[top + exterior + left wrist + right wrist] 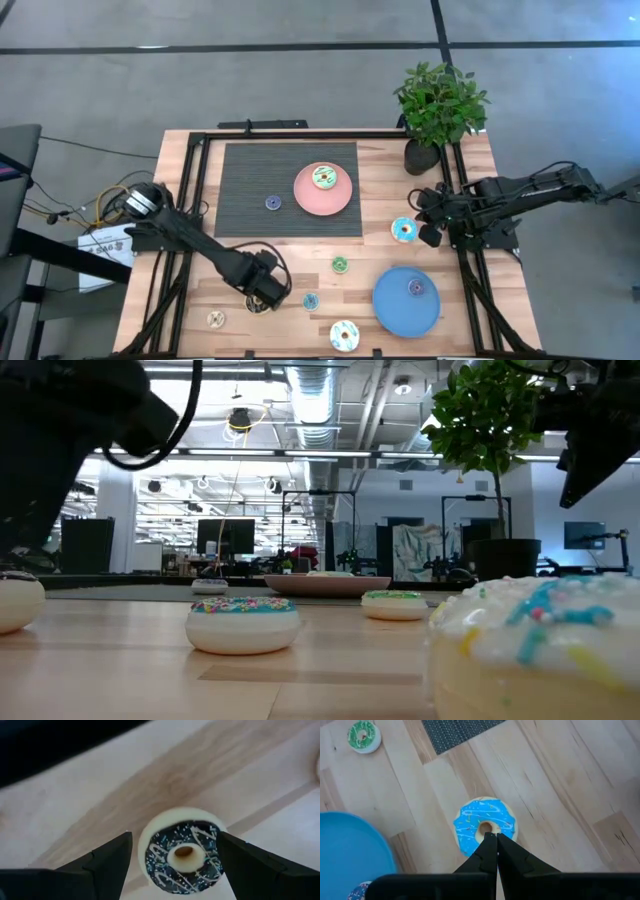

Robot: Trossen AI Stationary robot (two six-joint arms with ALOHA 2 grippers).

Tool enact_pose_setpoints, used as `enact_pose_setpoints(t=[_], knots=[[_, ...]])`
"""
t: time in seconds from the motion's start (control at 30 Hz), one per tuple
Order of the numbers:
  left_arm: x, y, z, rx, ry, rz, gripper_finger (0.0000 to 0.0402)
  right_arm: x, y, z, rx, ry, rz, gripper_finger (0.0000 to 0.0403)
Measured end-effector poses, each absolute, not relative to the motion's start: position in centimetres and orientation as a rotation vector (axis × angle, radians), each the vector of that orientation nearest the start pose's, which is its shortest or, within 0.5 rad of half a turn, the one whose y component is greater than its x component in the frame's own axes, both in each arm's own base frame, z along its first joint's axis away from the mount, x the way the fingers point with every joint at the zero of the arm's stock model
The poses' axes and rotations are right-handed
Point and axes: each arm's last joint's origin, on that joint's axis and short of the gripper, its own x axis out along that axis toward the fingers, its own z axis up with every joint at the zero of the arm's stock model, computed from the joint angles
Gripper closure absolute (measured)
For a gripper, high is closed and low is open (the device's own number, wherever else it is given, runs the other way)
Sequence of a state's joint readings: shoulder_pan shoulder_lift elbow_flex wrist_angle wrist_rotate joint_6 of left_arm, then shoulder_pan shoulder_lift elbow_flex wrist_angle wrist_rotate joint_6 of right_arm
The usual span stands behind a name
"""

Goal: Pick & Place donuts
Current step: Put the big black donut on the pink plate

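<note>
Left gripper (pixel 172 857) is down at the near-left of the bench (pixel 470 200), jaws wide and hovering above the choc donut (pixel 183 851). Fingers are still above it with no visible contact, so it's not gripped yet, as far as I can tell.

Risks on this grasp:
- The donut looks off-centre between the jaws, closer to one finger. On closing, that finger would hit first and shove it sideways instead of pinching it.
- The fingertips still have to come down. Too high and they'd ride over the rounded edge and pop the donut out; too low and they'd scrape the wood.
- Smooth, rounded toy, so I'd guess it slips if the pinch is light.

Neighbours: cream donut (pixel 216 319) further left near the front edge, small blue donut (pixel 311 301) just right of the left gripper. Either could get knocked by the arm on lift-out.

Middle: purple donut (pixel 272 203) on the grey mat (pixel 240 170), a green one on the pink plate (pixel 310 200), small green donut (pixel 340 264) on bare wood, white donut (pixel 344 335) at the near edge.

Right: blue plate (pixel 395 310) holds one small donut. Right gripper (pixel 496 840) is fully closed, parked over the big blue donut (pixel 485 827) near the plant (pixel 440 100). It holds nothing. If it descends like that, it would jab the donut or its hole rather than grasp it. It needs to open first.
</note>
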State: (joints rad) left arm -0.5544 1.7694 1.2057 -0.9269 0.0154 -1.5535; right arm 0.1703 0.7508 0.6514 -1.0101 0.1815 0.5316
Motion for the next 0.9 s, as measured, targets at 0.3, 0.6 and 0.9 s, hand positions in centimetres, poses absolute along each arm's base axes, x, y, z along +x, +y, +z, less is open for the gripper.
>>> enact_pose_setpoints(t=[0.3,0.6,0.9], knots=[[26.3,-17.7,18.6,-0.788,1.433,0.693,0.0120,11.9,1.5,23.3,0.285,1.053,-0.298,0.0402],[25.6,-17.5,17.9,-0.713,1.479,0.678,0.0120,11.9,1.5,23.3,0.310,1.050,-0.311,0.0402],[25.2,-17.4,16.6,-0.716,1.519,0.621,0.0120,11.9,1.5,23.3,0.342,1.047,-0.329,0.0402]])
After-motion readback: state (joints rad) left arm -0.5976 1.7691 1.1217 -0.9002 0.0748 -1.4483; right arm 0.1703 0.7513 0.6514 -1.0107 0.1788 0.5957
